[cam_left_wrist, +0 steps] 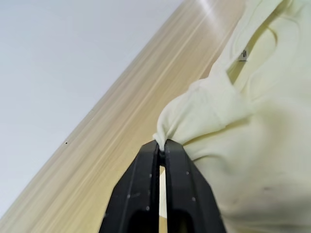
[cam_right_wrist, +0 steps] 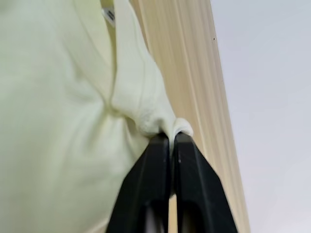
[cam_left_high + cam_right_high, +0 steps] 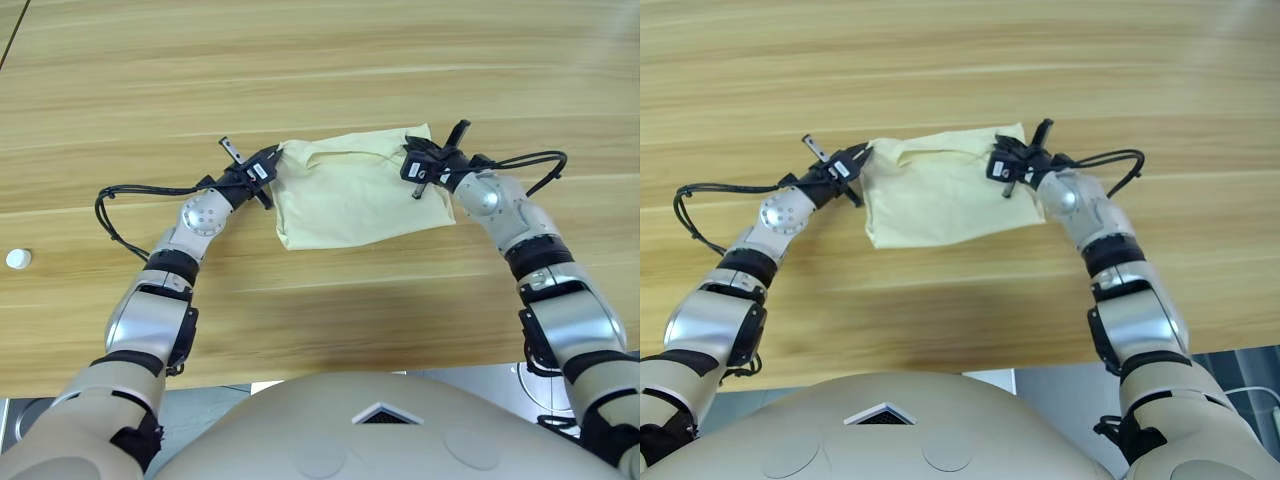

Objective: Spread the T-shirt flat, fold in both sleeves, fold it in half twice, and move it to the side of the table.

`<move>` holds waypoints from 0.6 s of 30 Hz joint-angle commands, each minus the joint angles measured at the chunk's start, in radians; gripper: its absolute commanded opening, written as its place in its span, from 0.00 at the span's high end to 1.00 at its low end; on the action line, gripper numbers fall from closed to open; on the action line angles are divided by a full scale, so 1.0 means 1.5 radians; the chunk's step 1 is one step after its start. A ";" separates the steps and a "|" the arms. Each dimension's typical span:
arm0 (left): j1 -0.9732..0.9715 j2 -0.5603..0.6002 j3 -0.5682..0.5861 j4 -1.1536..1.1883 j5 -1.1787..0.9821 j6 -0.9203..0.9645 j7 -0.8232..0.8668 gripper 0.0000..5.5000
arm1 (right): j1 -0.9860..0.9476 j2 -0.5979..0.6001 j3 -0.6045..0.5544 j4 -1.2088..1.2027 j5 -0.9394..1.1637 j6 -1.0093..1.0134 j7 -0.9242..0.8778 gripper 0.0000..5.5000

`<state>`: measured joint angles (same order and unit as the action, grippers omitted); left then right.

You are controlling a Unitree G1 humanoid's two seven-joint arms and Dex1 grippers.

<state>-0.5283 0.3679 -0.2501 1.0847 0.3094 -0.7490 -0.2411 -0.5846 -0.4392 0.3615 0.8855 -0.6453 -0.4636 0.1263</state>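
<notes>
**Both grippers pinched on the T-shirt's far corners**

Head camera first: the pale yellow T-shirt (image 3: 350, 195) lies folded into a compact, roughly rectangular bundle at the middle of the wooden table (image 3: 300, 60), between the two arms. The left gripper (image 3: 277, 155) is at the bundle's far left corner and the right gripper (image 3: 413, 165) is at its far right corner, each touching the cloth. The far edge looks bunched and slightly raised between the two grips, while the near edge rests on the wood. Well off to the left, about level with the shirt's near edge, sits a small white round object (image 3: 18, 259).

Over to the left wrist camera: the left gripper (image 1: 162, 145) has its two black fingers pressed together, with a nub of yellow fabric clamped between the tips. The cloth (image 1: 252, 145) gathers into folds from that pinch, and a small sewn label (image 1: 244, 55) shows in an opening farther along.

Now the right wrist camera: the right gripper (image 2: 171, 138) is likewise clenched on a bunched bit of the shirt's edge, with the fabric (image 2: 58, 121) draping away from it and the wood running alongside.
</notes>
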 commanded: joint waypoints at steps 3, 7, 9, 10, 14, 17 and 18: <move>-0.046 -0.026 0.000 0.073 0.009 0.065 0.012 1.00 | -0.059 0.043 0.024 0.133 -0.008 0.007 -0.066 1.00; -0.080 -0.036 0.029 0.106 -0.017 0.109 0.021 0.92 | -0.088 0.070 0.009 0.187 0.017 0.020 -0.121 0.85; -0.107 -0.038 0.054 0.119 -0.035 0.141 0.038 0.85 | -0.104 0.086 -0.012 0.209 0.040 0.031 -0.152 0.79; -0.119 -0.039 0.065 0.123 -0.043 0.153 0.043 0.82 | -0.110 0.092 -0.021 0.217 0.051 0.033 -0.164 0.75; -0.169 -0.050 0.137 0.144 -0.105 0.230 0.034 0.71 | -0.129 0.108 -0.068 0.247 0.101 0.040 -0.216 0.63; -0.192 -0.063 0.222 0.151 -0.191 0.279 -0.006 0.63 | -0.130 0.099 -0.085 0.249 0.119 0.020 -0.234 0.53; -0.199 -0.069 0.265 0.147 -0.239 0.291 -0.034 0.63 | -0.123 0.087 -0.082 0.240 0.117 0.000 -0.227 0.50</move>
<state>-0.7963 0.2826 0.0563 1.3008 0.0474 -0.3554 -0.2307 -0.7545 -0.2855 0.2424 1.2573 -0.4869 -0.4241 -0.2130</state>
